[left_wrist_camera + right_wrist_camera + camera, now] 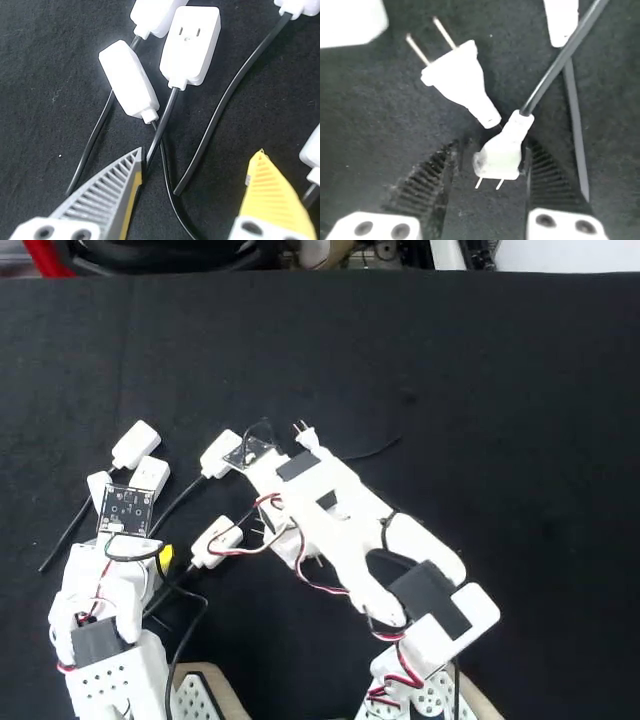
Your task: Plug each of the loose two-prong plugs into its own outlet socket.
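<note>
My left gripper (199, 152) is open, with a grey finger (117, 185) and a yellow finger (265, 185) held above black cords. Just beyond it lie a white outlet socket (192, 45) with its two slots facing up, a second white socket body (129, 77) and a third (152, 15). My right gripper (492, 147) is open around a corded white plug (502, 152) whose prongs point at the camera; the plug rests against one black finger (535, 170). A loose two-prong plug (457, 80) lies just past it. From above, the sockets (140, 465) cluster at the left.
Everything lies on a black cloth (480, 390) with wide free room at the right and back. Another white socket (215, 540) lies between the two arms. Black cords (225, 100) cross the cloth near the left gripper. The right arm (340, 520) stretches diagonally across the middle.
</note>
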`<state>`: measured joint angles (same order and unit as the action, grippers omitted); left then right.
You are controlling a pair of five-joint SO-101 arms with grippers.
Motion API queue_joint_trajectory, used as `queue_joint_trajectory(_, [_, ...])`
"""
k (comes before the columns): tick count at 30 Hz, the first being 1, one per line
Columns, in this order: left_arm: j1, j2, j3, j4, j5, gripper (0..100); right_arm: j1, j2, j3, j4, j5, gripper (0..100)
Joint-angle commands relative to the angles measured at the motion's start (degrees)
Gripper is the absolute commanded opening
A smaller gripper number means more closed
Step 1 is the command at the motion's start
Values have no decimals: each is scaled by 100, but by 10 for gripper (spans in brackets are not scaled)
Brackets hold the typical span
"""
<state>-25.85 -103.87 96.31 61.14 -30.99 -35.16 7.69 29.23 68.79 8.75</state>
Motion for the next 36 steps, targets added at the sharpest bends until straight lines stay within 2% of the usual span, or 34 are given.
queue_joint_trajectory(1, [-4,-35,110,-44,-44,324,-70,-127,-356,0,-70,198])
queue_joint_trajectory(8, [-4,-35,110,-44,-44,324,35,-215,-374,79,-35,190])
queue_joint_trajectory(12, [-4,-35,110,-44,-44,324,440,-215,-558,0,-35,39])
queue_joint_trajectory(16, [-4,-35,110,-44,-44,324,993,-215,-708,-105,-35,48])
queue_joint_trajectory(21, [4,-35,110,-53,-44,324,923,-268,-725,0,-35,47])
queue_joint_trajectory(27, [4,-35,110,-53,-44,324,545,-1701,163,-167,35,47])
queue_joint_trajectory(30, [4,-35,110,-53,-44,324,510,-2738,787,-237,527,48])
queue_joint_trajectory(33, [4,-35,110,-53,-44,324,967,-3442,1095,-457,686,48])
queue_joint_trajectory(36, [57,-35,110,-44,-44,324,1662,-3530,1086,-782,686,49])
